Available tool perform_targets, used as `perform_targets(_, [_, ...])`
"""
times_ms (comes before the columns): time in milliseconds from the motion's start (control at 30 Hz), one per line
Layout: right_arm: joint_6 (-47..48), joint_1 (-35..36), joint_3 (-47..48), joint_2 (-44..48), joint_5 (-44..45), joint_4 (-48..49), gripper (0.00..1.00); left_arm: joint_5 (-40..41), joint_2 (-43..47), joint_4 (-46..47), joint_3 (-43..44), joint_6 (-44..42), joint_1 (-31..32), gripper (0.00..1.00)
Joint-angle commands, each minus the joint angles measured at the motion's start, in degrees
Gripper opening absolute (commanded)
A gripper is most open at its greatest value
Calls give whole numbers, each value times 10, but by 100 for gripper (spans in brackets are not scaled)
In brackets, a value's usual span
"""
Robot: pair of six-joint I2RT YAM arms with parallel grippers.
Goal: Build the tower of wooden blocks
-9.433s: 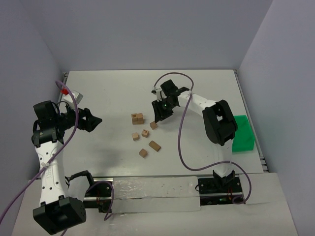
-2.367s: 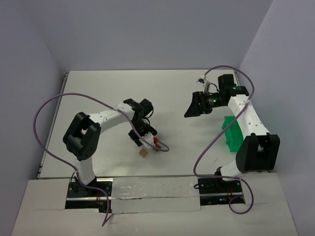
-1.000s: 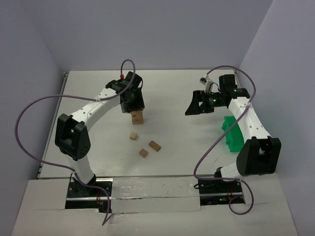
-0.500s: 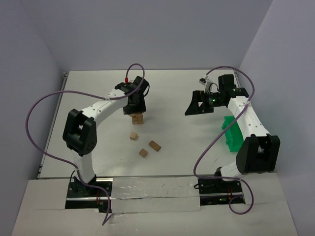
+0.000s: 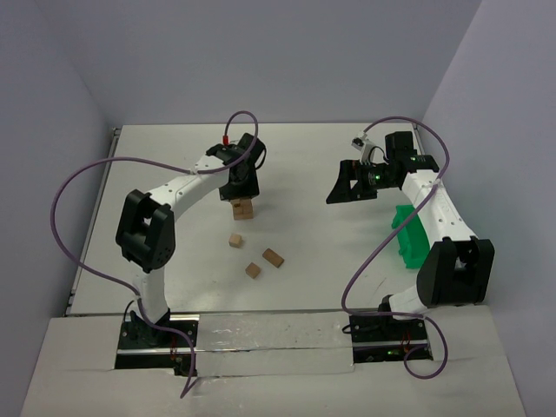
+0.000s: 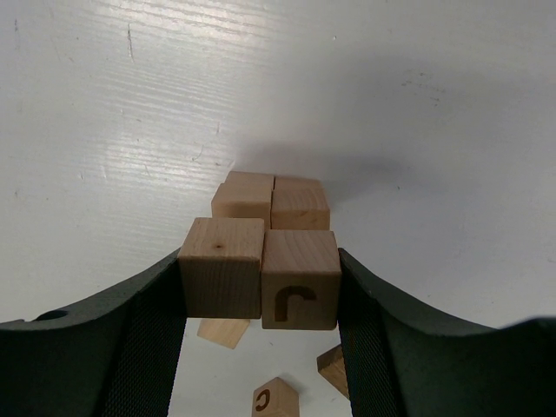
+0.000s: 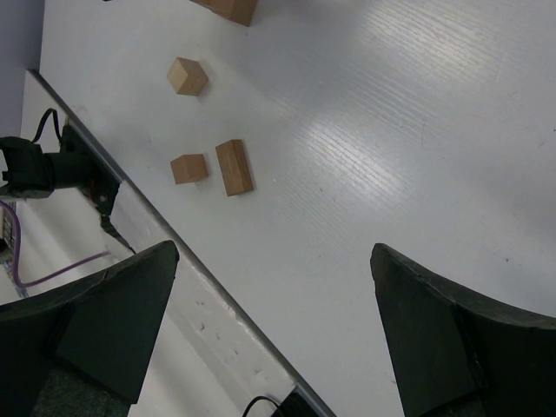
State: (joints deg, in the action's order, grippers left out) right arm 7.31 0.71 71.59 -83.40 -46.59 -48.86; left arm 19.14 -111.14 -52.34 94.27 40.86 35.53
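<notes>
The wood block tower [image 5: 242, 209] stands mid-table as a small stack of light-brown blocks. My left gripper [image 6: 261, 280] is right over it, shut on two blocks side by side: a plain one [image 6: 221, 278] and one with a burnt letter [image 6: 300, 280]. The pads press on their outer faces. Just beyond and below them lie the stack's lower blocks [image 6: 271, 200]; whether the held pair rests on them I cannot tell. Three loose blocks [image 5: 234, 240] [image 5: 252, 270] [image 5: 273, 257] lie nearer the bases. My right gripper [image 7: 269, 304] hangs open and empty above the table's right side.
A green plastic bin [image 5: 413, 234] sits at the right edge, under the right arm. The left arm's purple cable loops over the table's left half. In the right wrist view the table's near edge and base rail [image 7: 130, 217] run diagonally below the fingers.
The left gripper has moved from the table's left side to the stack and its elbow has swung inward. The right arm has risen and moved away from the stack, and its gripper has opened.
</notes>
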Motion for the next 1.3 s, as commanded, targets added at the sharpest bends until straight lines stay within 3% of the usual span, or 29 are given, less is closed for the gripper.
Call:
perform_targets(0, [-1, -3, -3, 3, -10, 18, 100, -1, -11, 0, 29, -3, 1, 23])
perform_targets(800, [-1, -3, -5, 2, -11, 19, 100, -24, -26, 3, 24, -7, -1, 45])
perform_targets(1267, [-4, -4, -5, -1, -13, 22, 100, -29, -33, 4, 20, -9, -8, 50])
